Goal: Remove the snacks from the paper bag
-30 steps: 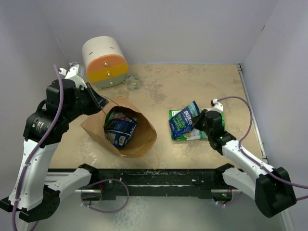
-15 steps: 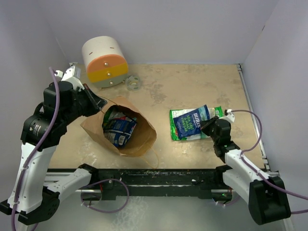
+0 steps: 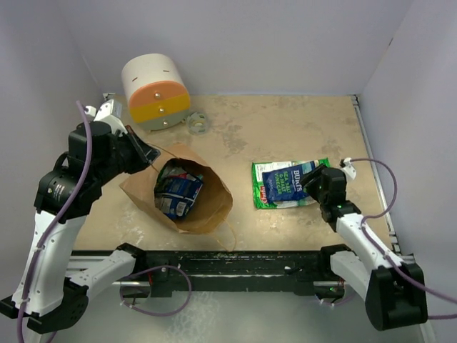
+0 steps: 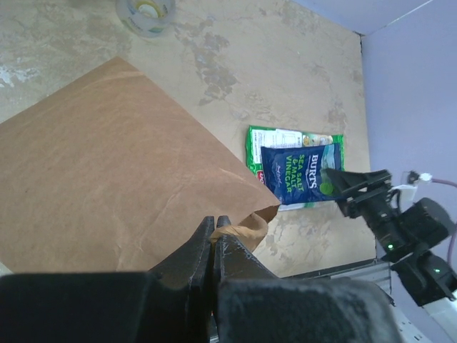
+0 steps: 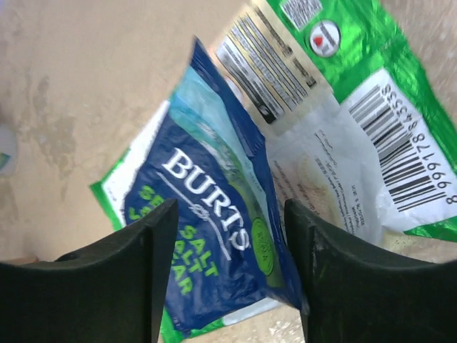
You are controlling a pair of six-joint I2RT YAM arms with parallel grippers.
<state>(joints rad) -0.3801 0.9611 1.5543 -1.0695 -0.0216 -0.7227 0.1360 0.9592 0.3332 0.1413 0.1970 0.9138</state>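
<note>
The bag (image 3: 207, 207) sits on the left half of the desk (image 3: 285, 128), its mouth gaping toward the top camera. The left pincer (image 4: 214, 221) is clamped on the bag's rim at the far-left side of the mouth. In the left wrist view its two fingers are pressed together with a fold of brown paper nipped between them. Inside the bag a pile of packets (image 3: 177, 191) shows, teal and dark blue; how many there are I cannot tell.

Two snacks lie outside the bag, right of the desk's middle and well apart from it. The green packet (image 5: 371, 143) lies flat with its barcode side up. The blue packet (image 5: 207, 236) rests on top of it, printed face up, and covers much of it.

The right pincer (image 3: 308, 180) is at the blue packet's right end with its fingers apart. In the right wrist view one finger stands on each side and the blue packet lies in the gap between and below them. Neither finger presses on it, though whether the tips touch the foil is not clear. The green packet reaches out past the right finger.

At the far left of the desk a white, orange and yellow cabinet with small drawers stands, with a tape roll (image 3: 196, 123) just beside it.
</note>
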